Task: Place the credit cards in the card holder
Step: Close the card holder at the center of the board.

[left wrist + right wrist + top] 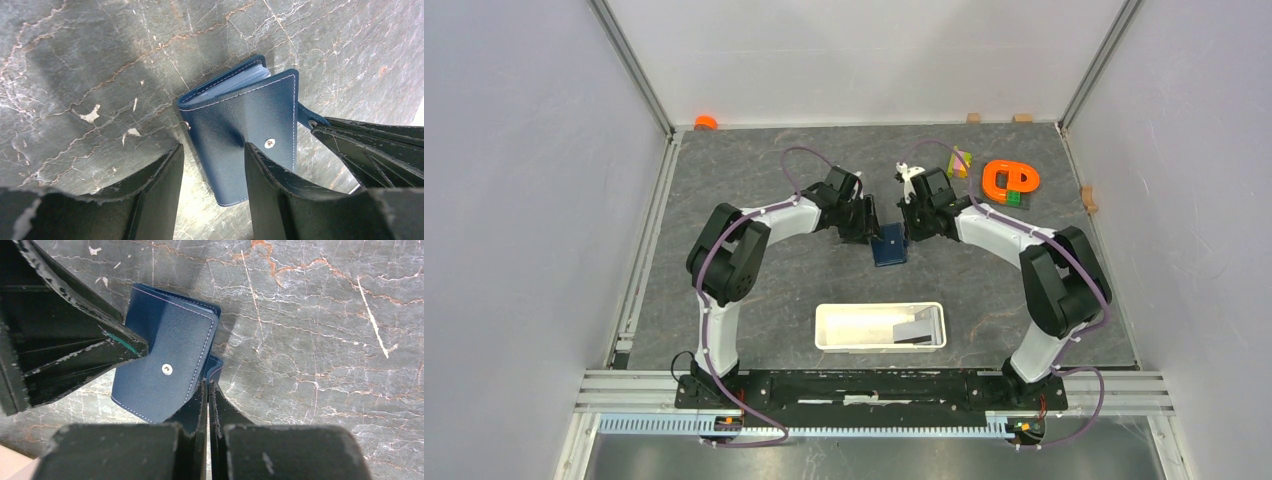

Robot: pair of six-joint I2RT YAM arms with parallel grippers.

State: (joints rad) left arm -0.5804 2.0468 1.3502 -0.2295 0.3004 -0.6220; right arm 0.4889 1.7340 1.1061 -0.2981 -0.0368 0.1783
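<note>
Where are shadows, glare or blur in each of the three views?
Top external view: even light, sharp, hardly any shadow. Left wrist view: card holder sharp, a dark shadow band on the table, glare near the bottom edge. Right wrist view: card holder sharp, shadow beside it.

L claw (212, 150) wide, R claw (208, 386) tight.
</note>
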